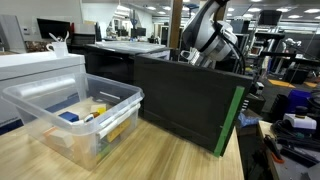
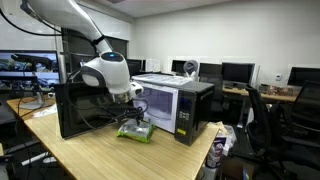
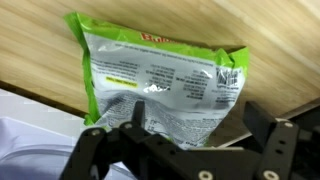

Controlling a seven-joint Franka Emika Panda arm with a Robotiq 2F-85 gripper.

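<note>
Item under inspection: a green snack bag (image 3: 165, 85), lying flat on the wooden table (image 3: 270, 40) with its printed white panel facing up. In an exterior view the bag (image 2: 135, 131) sits near the middle of the table, just beside the front of a microwave (image 2: 175, 105) and in front of a black upright panel (image 2: 75, 110).

Position relative to the claw: the gripper (image 3: 178, 132) stands directly over the bag's far end. In the wrist view the bag fills the centre and its lower part runs under the claw, with one finger (image 3: 92, 145) over its lower left side and the opposite finger near its right edge. The jaws stand wide apart and hold nothing. Whether the tips touch the film cannot be told; in an exterior view the gripper (image 2: 130, 110) hangs just above the bag.

Surroundings: the white arm (image 2: 70, 20) comes down from the upper left. From the opposite side the black panel (image 1: 190, 95) hides both bag and claw, and only the arm (image 1: 210, 35) shows above it. A clear plastic bin (image 1: 75, 115) holding small items stands on the table beside the panel, well apart from the bag.
</note>
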